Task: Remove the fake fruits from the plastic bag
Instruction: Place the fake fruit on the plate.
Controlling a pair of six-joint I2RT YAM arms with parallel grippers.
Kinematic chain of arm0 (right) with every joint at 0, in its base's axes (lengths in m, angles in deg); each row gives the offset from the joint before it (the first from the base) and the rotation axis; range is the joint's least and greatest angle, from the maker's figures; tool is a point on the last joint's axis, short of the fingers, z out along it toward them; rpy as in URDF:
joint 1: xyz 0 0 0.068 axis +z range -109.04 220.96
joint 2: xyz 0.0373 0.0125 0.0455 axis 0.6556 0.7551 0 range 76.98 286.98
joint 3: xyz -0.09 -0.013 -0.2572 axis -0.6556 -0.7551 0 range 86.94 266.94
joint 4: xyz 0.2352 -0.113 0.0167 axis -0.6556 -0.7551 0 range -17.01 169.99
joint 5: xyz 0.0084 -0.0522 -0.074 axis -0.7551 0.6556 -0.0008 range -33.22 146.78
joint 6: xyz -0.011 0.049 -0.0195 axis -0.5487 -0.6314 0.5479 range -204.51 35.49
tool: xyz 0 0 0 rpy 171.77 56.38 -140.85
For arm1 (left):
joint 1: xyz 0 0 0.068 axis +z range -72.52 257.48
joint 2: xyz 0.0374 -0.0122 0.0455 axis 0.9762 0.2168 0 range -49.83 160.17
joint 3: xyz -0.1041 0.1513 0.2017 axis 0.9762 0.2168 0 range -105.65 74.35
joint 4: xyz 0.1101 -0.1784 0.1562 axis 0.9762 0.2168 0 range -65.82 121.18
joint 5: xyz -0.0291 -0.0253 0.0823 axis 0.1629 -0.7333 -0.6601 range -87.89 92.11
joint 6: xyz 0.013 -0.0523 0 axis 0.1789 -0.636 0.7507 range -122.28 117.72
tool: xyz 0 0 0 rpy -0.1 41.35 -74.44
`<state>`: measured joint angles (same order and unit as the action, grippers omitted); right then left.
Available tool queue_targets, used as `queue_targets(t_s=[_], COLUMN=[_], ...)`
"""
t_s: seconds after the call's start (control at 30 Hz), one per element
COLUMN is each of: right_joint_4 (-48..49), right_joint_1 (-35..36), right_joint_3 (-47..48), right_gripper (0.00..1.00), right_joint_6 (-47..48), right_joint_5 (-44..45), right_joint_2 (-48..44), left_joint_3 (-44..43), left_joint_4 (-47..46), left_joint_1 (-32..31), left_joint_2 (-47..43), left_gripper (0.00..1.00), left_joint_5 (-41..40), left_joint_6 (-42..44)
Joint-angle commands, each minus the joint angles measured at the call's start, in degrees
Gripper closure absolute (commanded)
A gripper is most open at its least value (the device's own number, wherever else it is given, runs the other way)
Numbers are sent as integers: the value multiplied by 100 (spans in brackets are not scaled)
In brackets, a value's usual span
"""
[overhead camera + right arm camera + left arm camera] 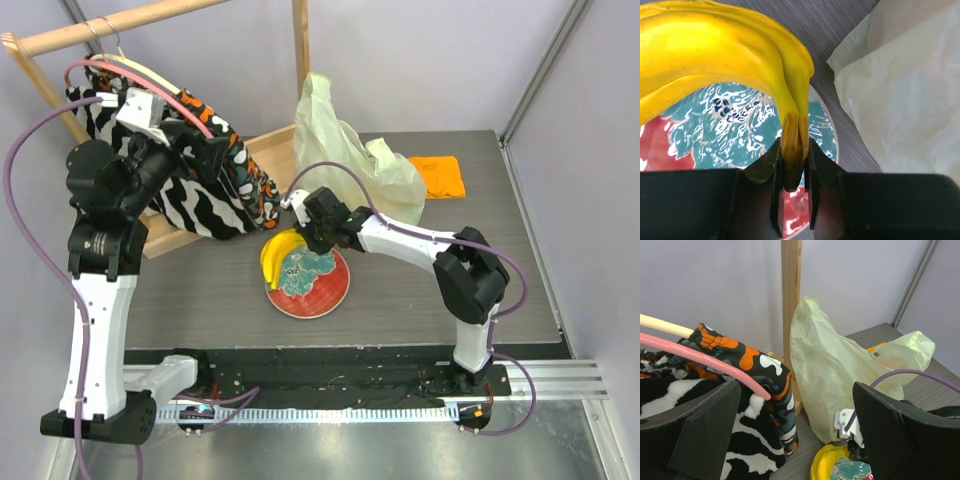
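bananas (715, 55) clamped by right gripper (794, 185), reached low over plate (322, 292) | left gripper (796, 435) raised, spread empty | plastic bag (350, 150) at tabletop (420, 305) rear edge

Bananas (720, 55): smooth plastic, soft sheen. Plastic bag (840, 370): thin, crinkled, translucent film. Plate (740, 125): glossy glaze, likely ceramic. Post (791, 290): bare light wood. Patterned garment (760, 375): matt cloth. Orange cloth (438, 175): matt fabric. Table (200, 290): matt grey woodgrain.

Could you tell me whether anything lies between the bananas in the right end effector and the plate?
Nothing visible does. The right end effector grips the bananas by the stem over the plate, whose patterned face shows directly beneath them; the plastic bag sits aside.
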<state>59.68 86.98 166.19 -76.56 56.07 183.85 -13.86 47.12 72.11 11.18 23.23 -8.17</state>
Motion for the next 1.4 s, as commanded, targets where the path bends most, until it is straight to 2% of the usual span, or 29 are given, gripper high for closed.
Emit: queue_targets(t_s=[0.0,0.17,0.23,0.33,0.53,0.63,0.9,1.07,1.1,1.2,1.37], right_joint_4=[599,687,687,643,634,573,205,-692,-771,-878,-843], right_joint_1=[144,179,179,171,241,250,241,215,162,-5,-330], right_joint_3=[-5,-119,-207,-356,-752,-779,-656,-322,-296,-120,600], right_gripper=[99,98,89,84,51,40,35,34,34,34,37], right_joint_6=[-346,-338,-311,-302,-381,-434,-575,-320,-329,-425,-329], right_joint_5=[545,923,941,810,748,651,475,440,405,239,211], right_joint_2=[220,361,335,247,-34,-175,-544,-1464,-1650,-2458,-3207], left_joint_3=[93,242,269,330,383,392,436,260,225,-29,-1013], left_joint_4=[-202,-316,-351,-387,-474,-545,-703,-940,-1027,-1379,-1398], left_joint_1=[71,123,150,185,229,246,273,273,264,142,-438], left_joint_2=[-274,-344,-371,-388,-388,-353,-257,129,217,726,1877], left_gripper=[0,0,0,0,0,0,0,0,1,2,2], left_joint_5=[129,155,208,260,418,524,673,1086,1200,1271,1377], left_joint_6=[-88,-158,-246,-307,-369,-448,-641,-1088,-1420,-1800,-1504])
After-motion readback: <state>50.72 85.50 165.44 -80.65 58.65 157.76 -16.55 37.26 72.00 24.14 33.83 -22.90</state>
